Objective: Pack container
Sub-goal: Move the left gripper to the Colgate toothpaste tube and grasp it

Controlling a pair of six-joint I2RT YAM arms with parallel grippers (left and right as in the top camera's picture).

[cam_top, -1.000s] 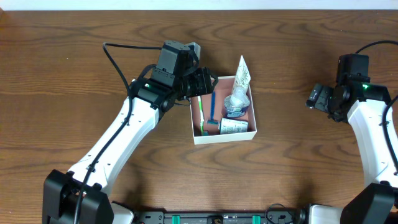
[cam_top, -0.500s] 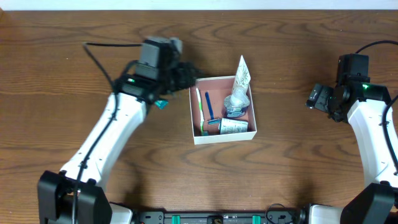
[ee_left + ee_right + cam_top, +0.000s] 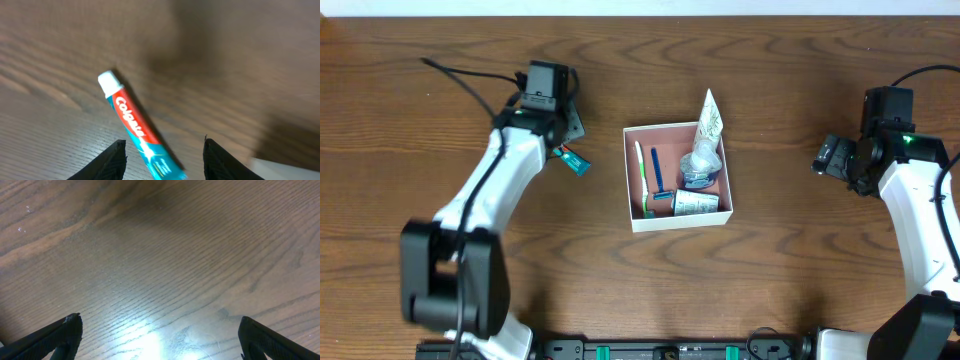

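Box (image 3: 680, 219) looks light and thin-walled, best gripped at its rim; left gripper (image 3: 164, 142) hangs half open near the toothpaste (image 3: 137, 130), right gripper (image 3: 160, 320) wide, both empty.

A dark wood-grain table (image 3: 800, 300) fills the view, with a pale strip (image 3: 640, 6) beyond its far edge.

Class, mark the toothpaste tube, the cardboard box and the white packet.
toothpaste tube (image 3: 131, 120), left wrist view, red label.
cardboard box (image 3: 680, 220), overhead view, near white wall.
white packet (image 3: 710, 112), overhead view, pointed upper end.
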